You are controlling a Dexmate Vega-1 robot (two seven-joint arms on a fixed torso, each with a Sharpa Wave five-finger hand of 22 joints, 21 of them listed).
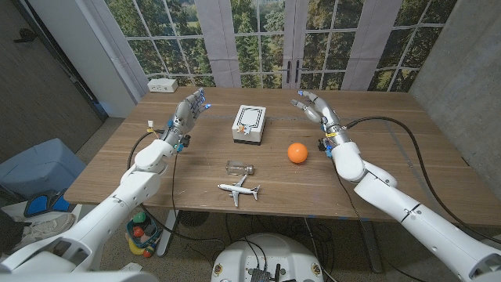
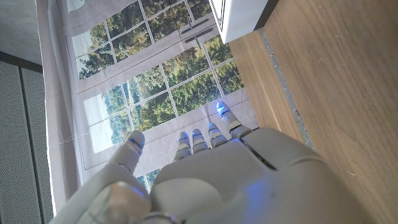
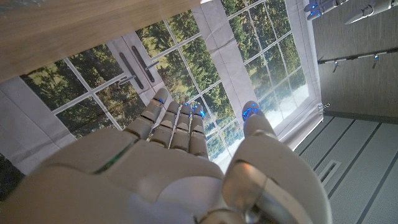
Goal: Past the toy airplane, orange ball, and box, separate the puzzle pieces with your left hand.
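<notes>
Low in the frame's centre lies a small white toy airplane (image 1: 239, 189). Just above it sits a clear jar (image 1: 240, 168), lying on its side. An orange ball (image 1: 297, 153) lies right of centre, and a white box (image 1: 249, 124) stands above. The left hand (image 1: 188, 113), upper left, and the right hand (image 1: 315, 108), upper right, hover with fingers spread, holding nothing. Open wood surrounds both. Reaching inward, the left hand could knock the box.
</notes>
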